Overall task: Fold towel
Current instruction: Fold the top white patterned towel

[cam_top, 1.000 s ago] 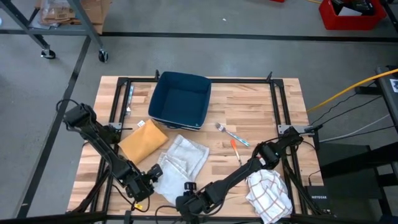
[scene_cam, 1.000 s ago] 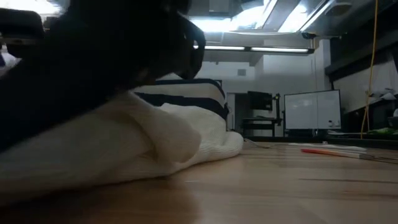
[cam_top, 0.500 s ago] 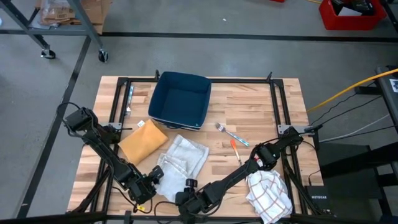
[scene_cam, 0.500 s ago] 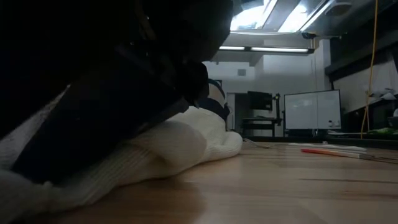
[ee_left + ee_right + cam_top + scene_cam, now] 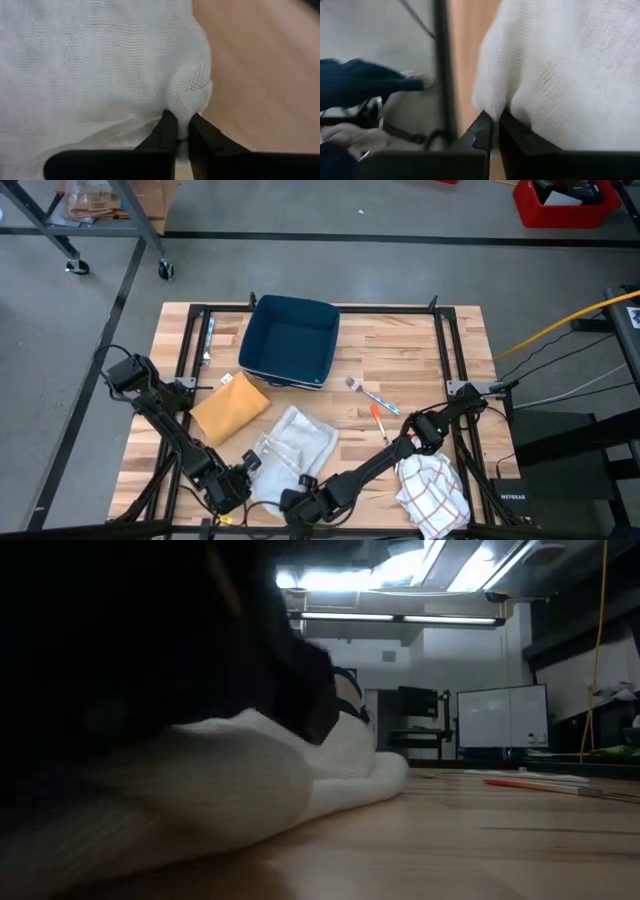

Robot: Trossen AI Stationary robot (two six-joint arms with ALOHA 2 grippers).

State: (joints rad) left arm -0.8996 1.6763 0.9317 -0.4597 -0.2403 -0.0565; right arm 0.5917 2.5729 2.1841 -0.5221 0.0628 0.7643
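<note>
At the worktop's near edge, the white towel (image 5: 290, 448) is lying rumpled and unfolded; the left hand (image 5: 181, 131) and right hand (image 5: 496, 125) are each pinching a near corner, folding not yet begun

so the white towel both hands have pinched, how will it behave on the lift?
White towel is probably floppy: the left hand bunches its thin knit. Likely light. It may drag across the table, since most of it lies flat.
</note>
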